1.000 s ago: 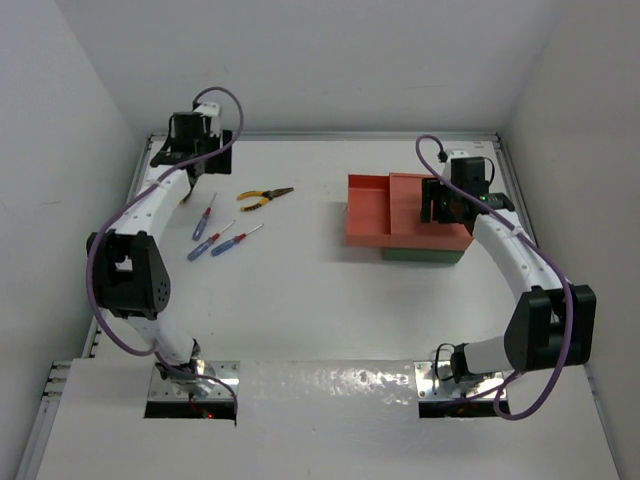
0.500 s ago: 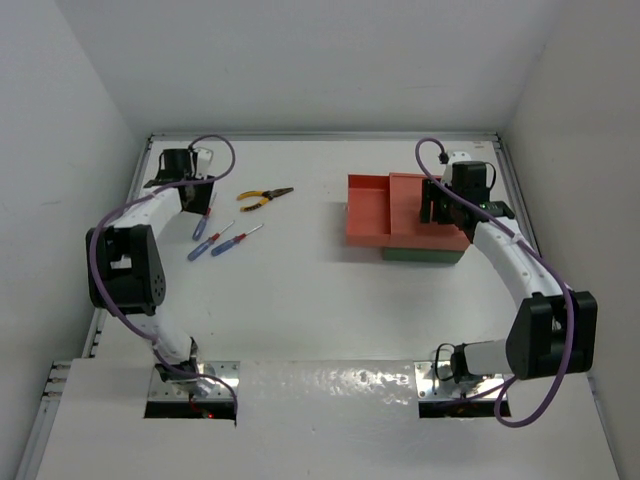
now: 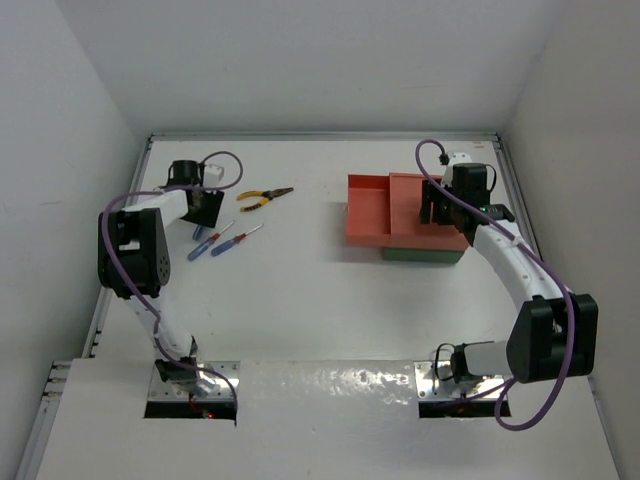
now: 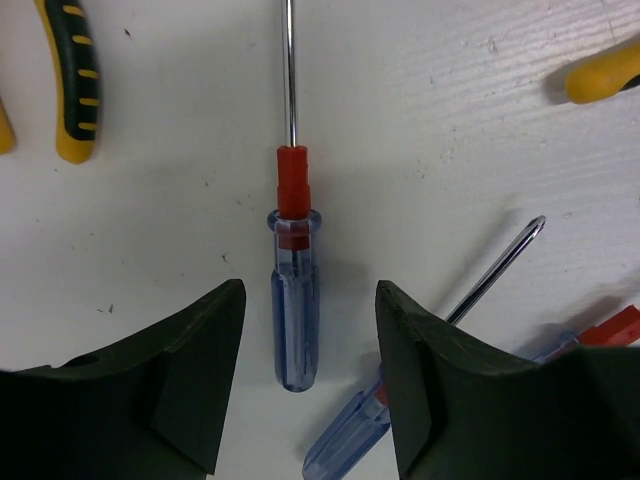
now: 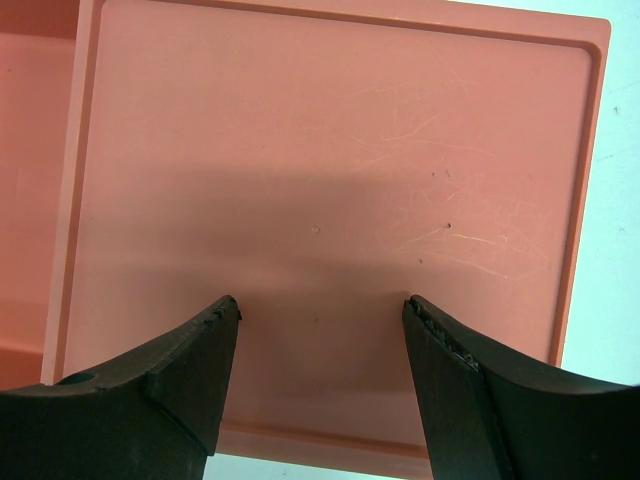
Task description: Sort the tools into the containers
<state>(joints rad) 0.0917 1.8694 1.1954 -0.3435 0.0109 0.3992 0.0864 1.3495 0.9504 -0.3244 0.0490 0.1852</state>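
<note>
Over on the table's right side, the salmon-red tray (image 3: 372, 210) sat stacked on the dark green tray (image 3: 422, 256), with the red one slid left. The red tray's surface in the right wrist view was plain salmon plastic with faint scratches (green tray's inside was hidden, contents can't be told). Above it hung the right gripper (image 5: 320, 310), fingers spread, only tray between them.

On the left side, the left gripper (image 4: 310, 290) was low over the table (image 3: 300, 290), fingers spread either side of one screwdriver (image 4: 293, 300). Its handle lay in the gap, with no contact visible on either finger. It lay flat: clear blue handle, red collar, thin metal shaft pointing away from the wrist. A second screwdriver (image 4: 450, 320) lay angled just beside one finger, its handle end partly behind it. The pliers (image 3: 264, 197), yellow-handled, lay near, beyond the gripper.
</note>
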